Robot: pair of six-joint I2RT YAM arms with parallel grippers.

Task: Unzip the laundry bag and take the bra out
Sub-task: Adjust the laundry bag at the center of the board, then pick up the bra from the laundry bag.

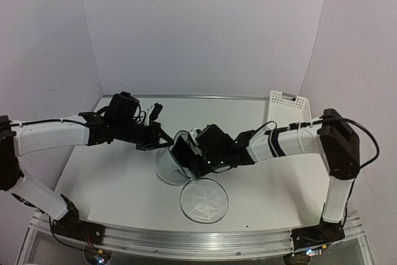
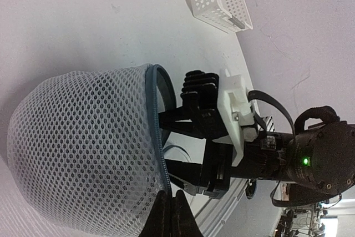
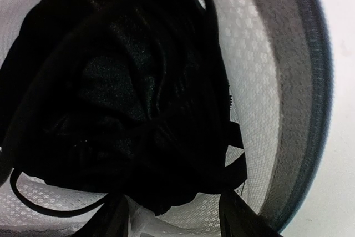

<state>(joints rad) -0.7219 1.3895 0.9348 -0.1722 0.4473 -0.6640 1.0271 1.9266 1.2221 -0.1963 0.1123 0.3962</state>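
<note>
Nearest, the round lid [image 1: 203,200] lies flat on the tabletop [image 1: 111,181], so the laundry bag [image 1: 165,166] is already open. It lies on its side with its mouth toward the right arm. The left claw [image 2: 173,208] is pinched tight on the bag's dark rim. That hold looks thin, and if it slips the whole pouch would likely follow any pull. The right claw [image 3: 172,223] sits inside the mouth with its fingers partly apart. They are at the lower edge of the bra [image 3: 127,98], which is bunched deep in the mesh, and no fabric looks caught yet. Closing here could take only a thin strap [image 3: 213,12], or snag mesh along with it and drag the bag. Farthest back, the white basket [image 1: 289,105] stands well apart and at no risk.
</note>
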